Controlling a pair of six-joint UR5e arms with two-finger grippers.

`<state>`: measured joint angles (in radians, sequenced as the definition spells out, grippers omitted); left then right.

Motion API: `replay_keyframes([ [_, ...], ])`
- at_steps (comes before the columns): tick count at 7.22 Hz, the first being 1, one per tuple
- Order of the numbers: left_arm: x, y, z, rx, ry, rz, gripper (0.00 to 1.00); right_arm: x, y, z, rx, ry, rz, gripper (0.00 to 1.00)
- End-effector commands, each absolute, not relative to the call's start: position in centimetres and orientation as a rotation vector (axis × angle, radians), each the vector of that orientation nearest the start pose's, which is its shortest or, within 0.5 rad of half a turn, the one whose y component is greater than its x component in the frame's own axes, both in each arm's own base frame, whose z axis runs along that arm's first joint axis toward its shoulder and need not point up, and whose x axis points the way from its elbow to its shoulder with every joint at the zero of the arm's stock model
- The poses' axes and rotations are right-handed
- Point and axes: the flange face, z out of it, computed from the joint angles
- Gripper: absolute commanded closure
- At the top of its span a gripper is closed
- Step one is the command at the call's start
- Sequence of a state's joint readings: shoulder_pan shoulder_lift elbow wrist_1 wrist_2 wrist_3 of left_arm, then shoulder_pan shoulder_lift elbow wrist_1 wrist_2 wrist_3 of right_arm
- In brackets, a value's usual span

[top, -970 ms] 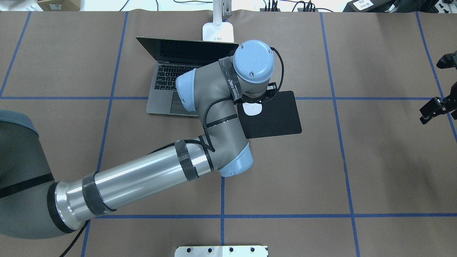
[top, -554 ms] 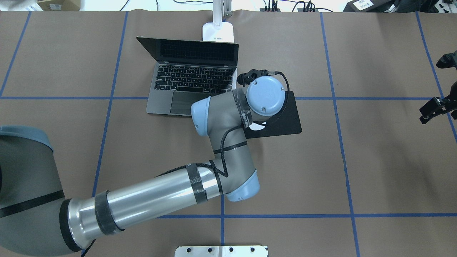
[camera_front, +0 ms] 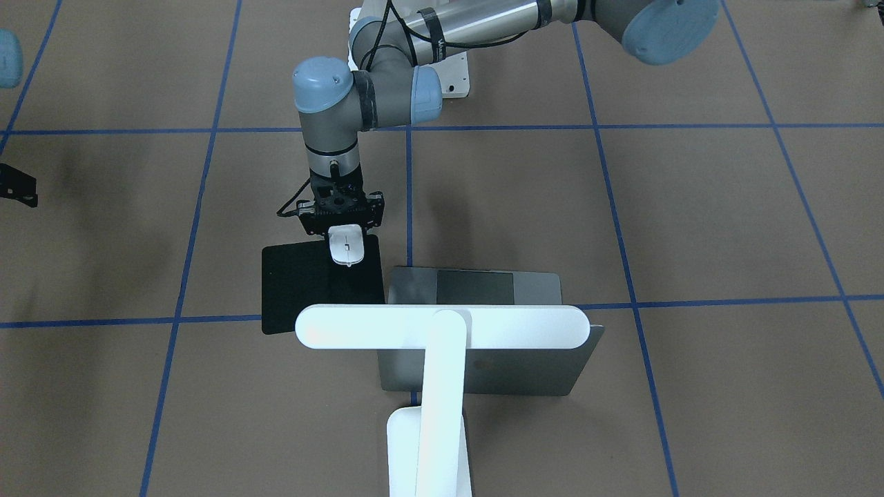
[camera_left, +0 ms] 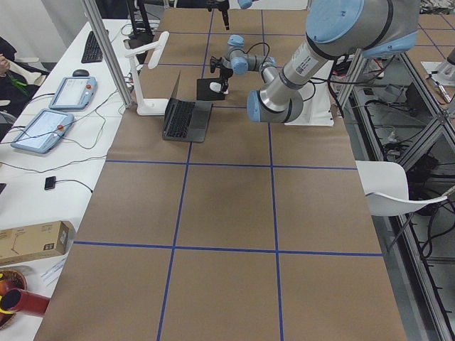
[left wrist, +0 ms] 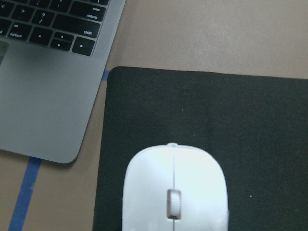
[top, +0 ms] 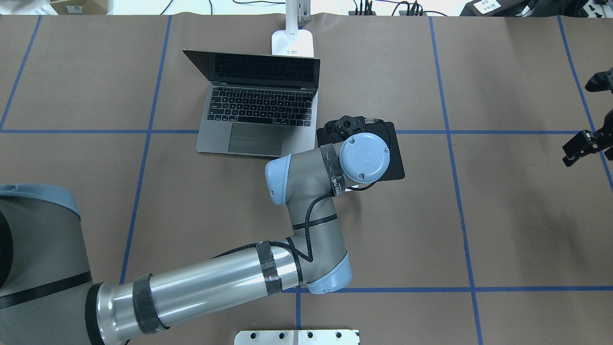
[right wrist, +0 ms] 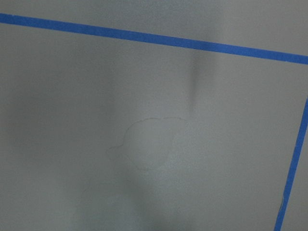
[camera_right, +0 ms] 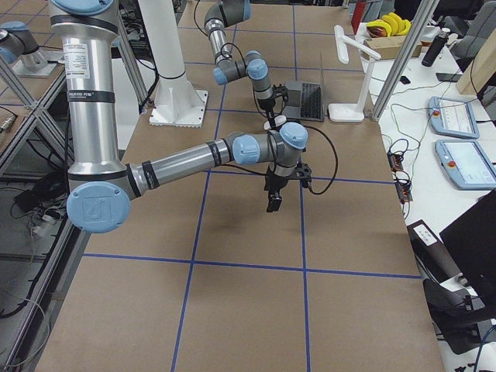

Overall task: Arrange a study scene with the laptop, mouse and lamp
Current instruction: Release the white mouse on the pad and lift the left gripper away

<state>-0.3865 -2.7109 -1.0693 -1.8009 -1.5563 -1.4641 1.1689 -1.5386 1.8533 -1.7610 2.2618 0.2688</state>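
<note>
White mouse [camera_front: 346,246] is clasped by the left gripper [camera_front: 344,231] over the robot-side edge of the black mat [camera_front: 297,290], just beside the open laptop [top: 261,112]. Whether it touches the mat is unclear. Behind the laptop stands the lamp [camera_front: 442,328]. The right gripper [top: 574,153] hangs well apart, and I cannot tell how its fingers are set.

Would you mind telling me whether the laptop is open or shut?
Open: the laptop shows its keyboard and trackpad, with the dark screen raised behind them.
</note>
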Motion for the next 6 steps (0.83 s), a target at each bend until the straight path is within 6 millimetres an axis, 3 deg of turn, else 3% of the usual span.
replay_keyframes([
  [1, 72.9, -44.5, 9.8, 0.249, 0.831, -0.276, 0.11, -13.0, -48.3, 52.8, -0.111, -0.694, -0.171, 0.00],
  [3, 71.2, -45.3, 8.1, 0.270, 0.857, -0.258, 0.05, -12.8, -48.4, 52.7, -0.109, -0.694, -0.169, 0.00],
  [4, 66.8, -46.0, 6.9, 0.287, 0.886, -0.218, 0.03, -12.7, -48.5, 52.5, -0.104, -0.694, -0.167, 0.00],
  [5, 60.3, -45.8, 8.6, 0.226, 0.900, -0.193, 0.02, -12.4, -48.9, 52.1, -0.092, -0.697, -0.165, 0.00],
  [6, 51.9, -44.3, 11.3, 0.209, 0.903, -0.147, 0.02, -12.1, -49.3, 51.6, -0.077, -0.695, -0.160, 0.00],
])
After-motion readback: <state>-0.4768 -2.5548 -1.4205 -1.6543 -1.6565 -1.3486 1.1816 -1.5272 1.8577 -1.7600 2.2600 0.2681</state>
